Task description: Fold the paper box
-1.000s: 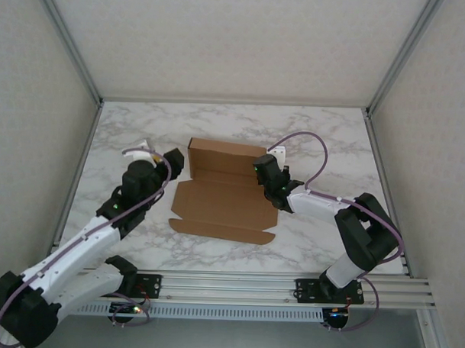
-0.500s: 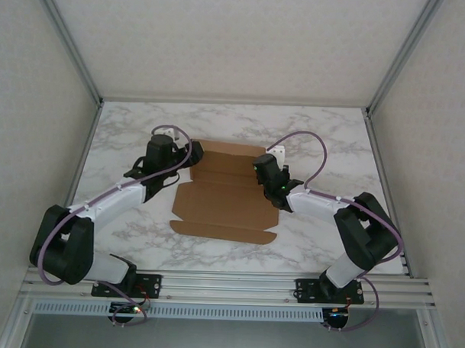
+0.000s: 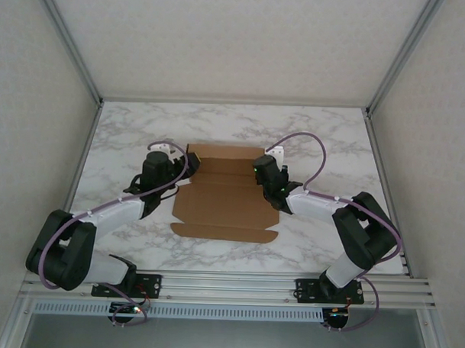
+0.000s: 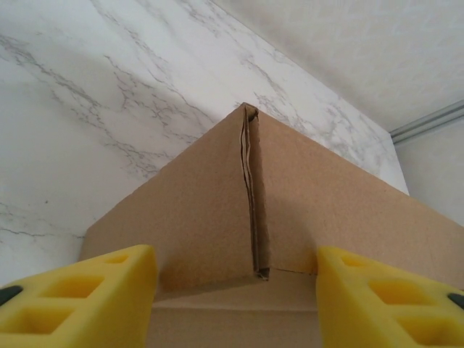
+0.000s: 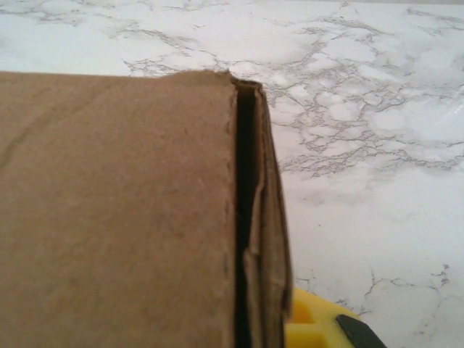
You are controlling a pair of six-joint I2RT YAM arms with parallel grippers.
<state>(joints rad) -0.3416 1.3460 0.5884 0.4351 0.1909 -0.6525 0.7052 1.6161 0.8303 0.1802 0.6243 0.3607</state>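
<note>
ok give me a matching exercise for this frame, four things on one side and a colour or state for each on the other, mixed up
1. paper box
2. left gripper
3. right gripper
4. table

a. white marble
b. open, astride a box corner
c. brown
d. shut on a box wall

Pairs: 1-c, 2-b, 3-d, 4-a

**Fig.** Inventory as I read it from my console: one box [image 3: 228, 191]; one counter [image 3: 127, 132]; two arms, left arm [image 3: 109, 212] and right arm [image 3: 323, 204]; two tools, left tool [image 4: 235, 293] and right tool [image 3: 261, 166]; two purple cables [image 3: 324, 156], one per arm; two yellow pads [image 4: 80, 290] on the left tool.
</note>
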